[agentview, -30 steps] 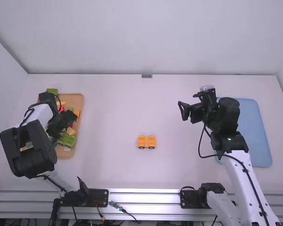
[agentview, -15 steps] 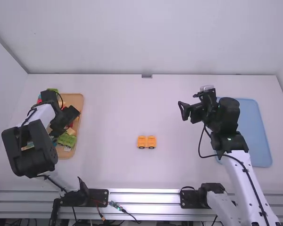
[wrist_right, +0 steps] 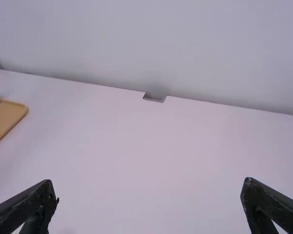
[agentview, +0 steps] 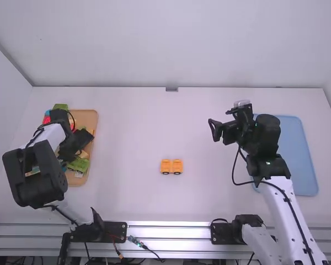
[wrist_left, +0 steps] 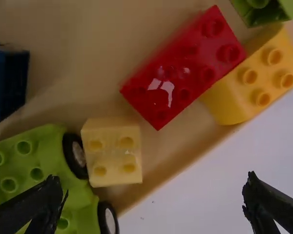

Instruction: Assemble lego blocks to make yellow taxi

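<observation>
"Black and spread wide, that left hand (agentview: 80, 142). Where is it?"

"At the tan tray (agentview: 90, 118), on the left side of the desk (agentview: 132, 132). Its fingers stand well apart."

"And the blocks near it?"

"A pale yellow block (wrist_left: 112, 152) with four studs, right beside a wheel of the green wheeled piece (wrist_left: 31, 158). Near those two is a longer red block (wrist_left: 183, 68), glossy, its studs up."

"Next to the red?"

"An orange-yellow block (wrist_left: 256, 78), just beside it, tilted along the tray's edge. There's a green block (wrist_left: 263, 10) close to that one, and a dark blue block (wrist_left: 9, 80) sits well apart from the red."

"So where's the taxi?"

"What I can see is a yellow-orange wheeled piece (agentview: 171, 167) out on the desk, between the two arms and nearer their bases. It stands on black wheels, apart from the tray."

"And the other hand?"

"The right hand (agentview: 220, 122) is above the desk, right of the wheeled piece and farther from the bases. It's wide too, one finger on each side of its wrist view."

"Beyond it?"

"A light blue tray (agentview: 299, 152), partly behind the right arm."
</observation>
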Robot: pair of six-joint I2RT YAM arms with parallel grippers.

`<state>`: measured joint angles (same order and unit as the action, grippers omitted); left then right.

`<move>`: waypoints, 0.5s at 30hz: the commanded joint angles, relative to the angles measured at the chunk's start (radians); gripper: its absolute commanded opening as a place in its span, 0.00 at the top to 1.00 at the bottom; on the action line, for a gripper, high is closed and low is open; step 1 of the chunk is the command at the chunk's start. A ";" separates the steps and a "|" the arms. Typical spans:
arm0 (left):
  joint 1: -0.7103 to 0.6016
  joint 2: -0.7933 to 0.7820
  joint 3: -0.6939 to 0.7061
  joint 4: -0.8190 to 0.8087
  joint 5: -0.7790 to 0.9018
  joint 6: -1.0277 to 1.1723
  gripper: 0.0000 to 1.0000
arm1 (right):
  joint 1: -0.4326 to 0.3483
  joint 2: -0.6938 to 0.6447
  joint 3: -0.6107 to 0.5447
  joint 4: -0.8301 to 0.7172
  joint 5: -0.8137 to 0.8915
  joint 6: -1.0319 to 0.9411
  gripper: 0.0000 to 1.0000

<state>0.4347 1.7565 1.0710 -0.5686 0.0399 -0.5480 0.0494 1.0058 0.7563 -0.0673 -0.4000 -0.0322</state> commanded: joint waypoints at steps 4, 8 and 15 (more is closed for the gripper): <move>-0.003 0.000 -0.040 0.043 -0.028 -0.021 0.03 | -0.003 0.000 0.037 0.000 0.004 0.002 0.01; -0.003 0.000 -0.044 0.085 0.077 0.034 0.03 | -0.004 0.000 0.037 0.000 0.004 0.002 0.01; -0.002 0.000 -0.043 0.082 0.110 0.047 0.01 | -0.003 0.000 0.037 0.001 0.004 0.002 0.01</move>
<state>0.4347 1.7523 1.0515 -0.4755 0.0956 -0.5117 0.0494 1.0061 0.7563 -0.0696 -0.3973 -0.0330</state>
